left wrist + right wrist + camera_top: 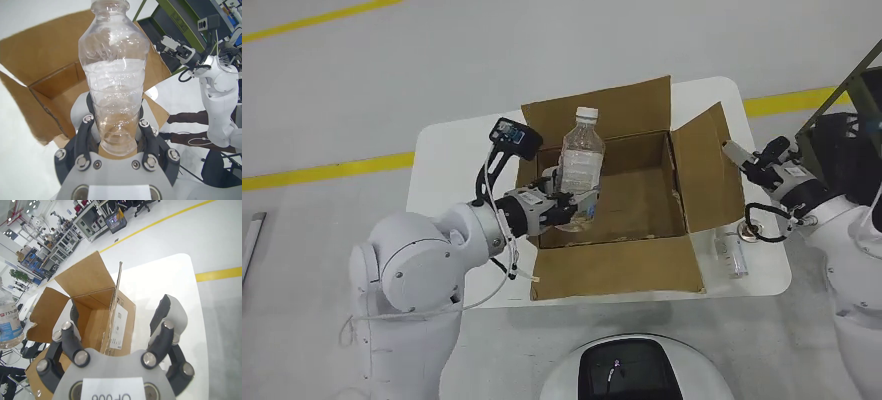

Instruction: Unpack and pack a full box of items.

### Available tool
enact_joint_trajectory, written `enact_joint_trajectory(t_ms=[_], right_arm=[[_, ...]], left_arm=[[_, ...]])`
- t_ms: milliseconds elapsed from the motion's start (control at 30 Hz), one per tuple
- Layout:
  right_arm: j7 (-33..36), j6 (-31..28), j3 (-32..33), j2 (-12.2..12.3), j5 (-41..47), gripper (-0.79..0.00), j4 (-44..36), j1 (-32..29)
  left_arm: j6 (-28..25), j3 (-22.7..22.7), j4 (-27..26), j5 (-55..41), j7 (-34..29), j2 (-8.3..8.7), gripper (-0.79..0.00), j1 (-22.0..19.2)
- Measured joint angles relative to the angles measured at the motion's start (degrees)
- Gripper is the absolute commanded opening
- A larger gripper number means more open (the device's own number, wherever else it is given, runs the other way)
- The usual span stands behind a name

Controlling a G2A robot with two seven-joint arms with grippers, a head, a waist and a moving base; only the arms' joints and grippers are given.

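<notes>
An open cardboard box [642,245] [47,75] [100,313] stands on the white table [452,150], all flaps spread outward. My left gripper [567,208] [117,117] is shut on the lower part of a clear plastic bottle [582,155] [113,79] [9,321] with a white cap, held upright above the box's left side. The bottle looks empty. My right gripper [732,152] [121,313] stands open and holds nothing, just outside the box's right flap.
A small clear bottle [731,252] lies on the table to the right of the box, near the right arm. The table's right edge [196,294] is close beside the right gripper. Bare table shows left of the box.
</notes>
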Motion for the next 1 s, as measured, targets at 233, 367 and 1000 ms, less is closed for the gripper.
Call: enact_joint_trajectory(t_ms=[233,367,1000], right_arm=[[-0.38,1.11,-2.29,0.13,-2.37,-0.785,0.6,-0.4],[-0.76,1.53,-2.77,0.19,-2.83,-0.785,-0.09,-1.17],[-0.71,2.34,-2.86,0.6,-2.35,-0.785,-1.09,-2.55]], left_arm=[[3.93,5.63,5.29,-1.97,-1.51,-0.2,-0.785,-0.72],[5.7,7.18,8.94,0.79,-0.69,-0.1,-0.785,-0.53],[15.26,5.05,17.66,-6.44,5.4,-0.2,-0.785,-0.03]])
